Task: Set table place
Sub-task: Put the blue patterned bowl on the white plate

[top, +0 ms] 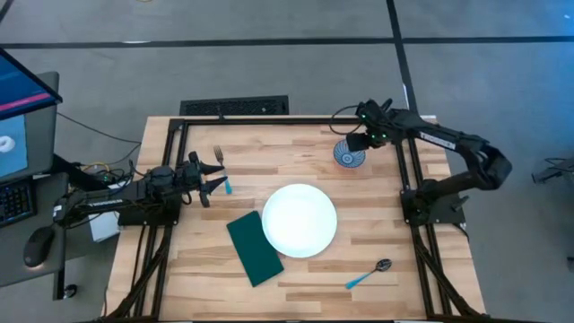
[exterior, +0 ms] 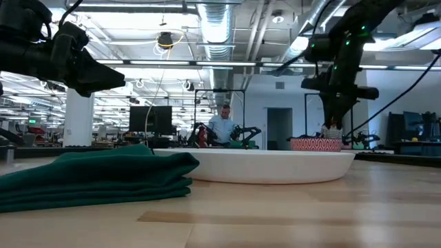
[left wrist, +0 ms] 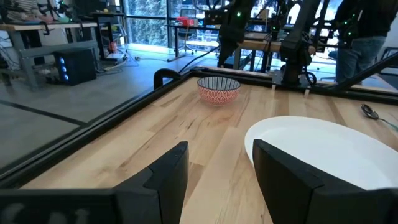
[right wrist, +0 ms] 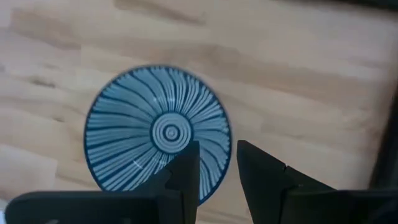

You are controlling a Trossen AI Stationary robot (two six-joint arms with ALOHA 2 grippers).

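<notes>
A large white plate (top: 299,220) lies mid-table. A folded dark green napkin (top: 254,248) lies by its left edge. A blue-handled fork (top: 221,169) lies at the far left, and a blue-handled spoon (top: 369,274) near the front right. A small bowl (top: 349,154), blue-patterned inside and red outside, stands at the far right. My left gripper (top: 212,186) is open and empty beside the fork's handle. My right gripper (right wrist: 217,163) is open, pointing down over the bowl's (right wrist: 158,134) rim, with one finger over the inside and one outside. I cannot tell whether it touches.
The black metal frame (top: 170,135) runs along the table's edges, with posts at the left and right sides. A desk with a monitor and a mouse (top: 36,247) stands to the left. A person (exterior: 224,127) sits far behind the table.
</notes>
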